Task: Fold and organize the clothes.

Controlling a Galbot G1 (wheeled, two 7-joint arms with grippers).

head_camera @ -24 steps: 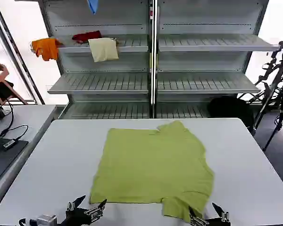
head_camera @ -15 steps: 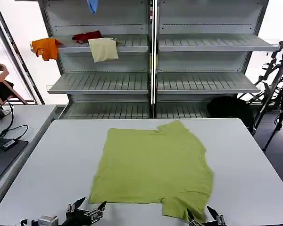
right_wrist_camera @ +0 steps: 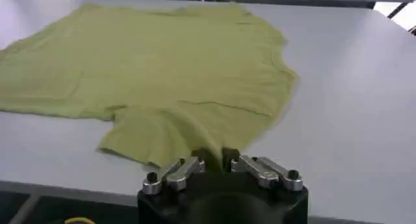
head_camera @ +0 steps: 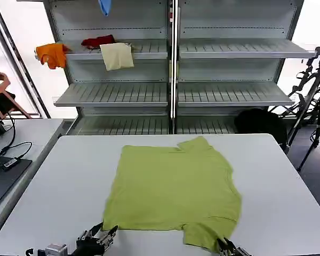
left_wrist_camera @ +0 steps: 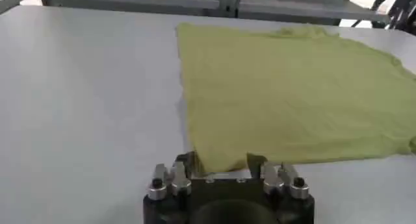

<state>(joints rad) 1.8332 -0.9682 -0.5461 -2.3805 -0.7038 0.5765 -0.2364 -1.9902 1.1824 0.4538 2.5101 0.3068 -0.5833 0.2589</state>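
Note:
The lime yellow-green T-shirt (head_camera: 173, 186) lies flat on the white table (head_camera: 64, 176), a sleeve sticking out at its near right. At the shirt's near left corner my left gripper (head_camera: 103, 234) stands open. In the left wrist view the T-shirt (left_wrist_camera: 286, 95) has its corner between the spread fingers of that gripper (left_wrist_camera: 221, 163). At the table's near right edge my right gripper (head_camera: 230, 246) is shut on the near sleeve. In the right wrist view the T-shirt (right_wrist_camera: 162, 69) has that sleeve's fabric pinched in the right gripper (right_wrist_camera: 214, 155).
Grey shelves (head_camera: 117, 93) stand behind the table, with an orange garment (head_camera: 52, 54), a red garment (head_camera: 97, 41) and a cream cloth (head_camera: 116, 55) on an upper shelf. A laptop (head_camera: 2, 176) sits on the side table at left. Black stands (head_camera: 314, 90) are at right.
Both grippers have come down slightly at the shirt's near edge. The right gripper's fingers have closed on the sleeve; the left gripper's fingers have narrowed around the corner.

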